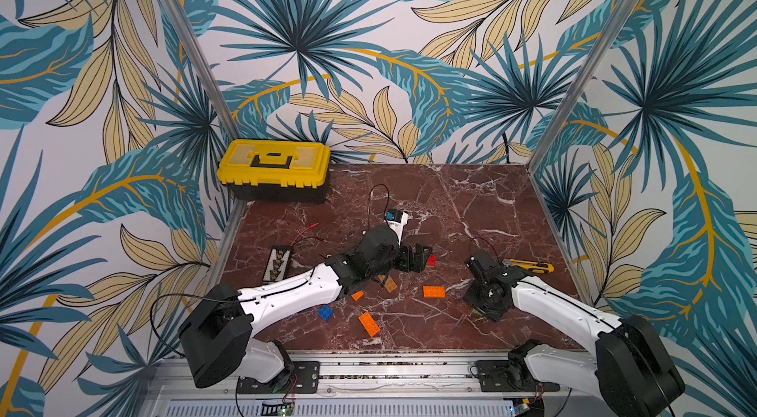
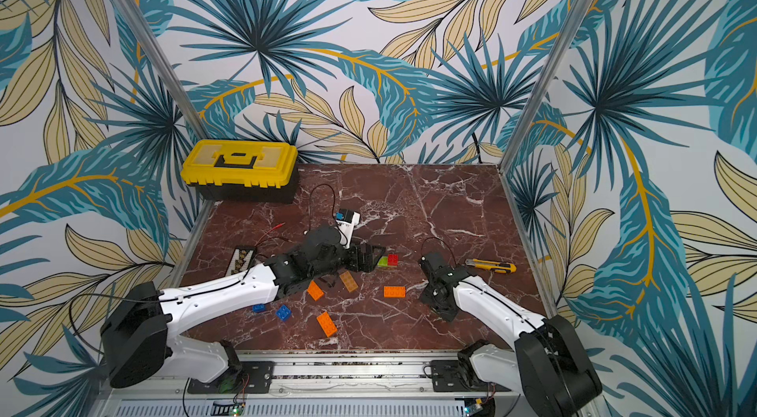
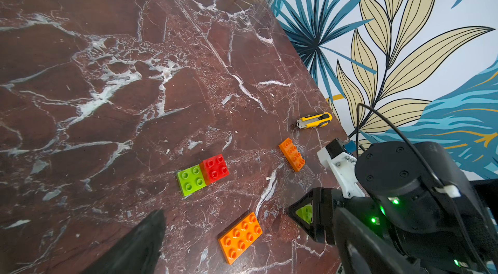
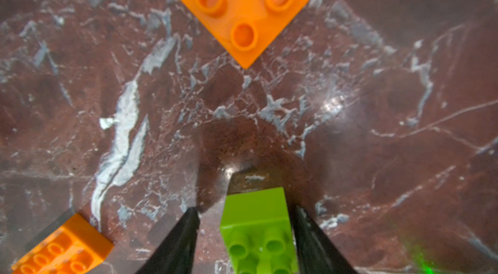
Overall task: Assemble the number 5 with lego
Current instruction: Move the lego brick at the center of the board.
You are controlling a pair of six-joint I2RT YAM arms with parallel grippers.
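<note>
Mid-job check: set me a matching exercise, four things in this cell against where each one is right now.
Things:
1. yellow toolbox
2. yellow utility knife
3. red brick
4. right end effector

Places:
A. fingers on either side of a lime green brick
B. at the far left corner of the table
C. edge to edge with a second lime green brick
D. near the table's right edge

Pairs: 1-B, 2-D, 3-C, 4-A
</note>
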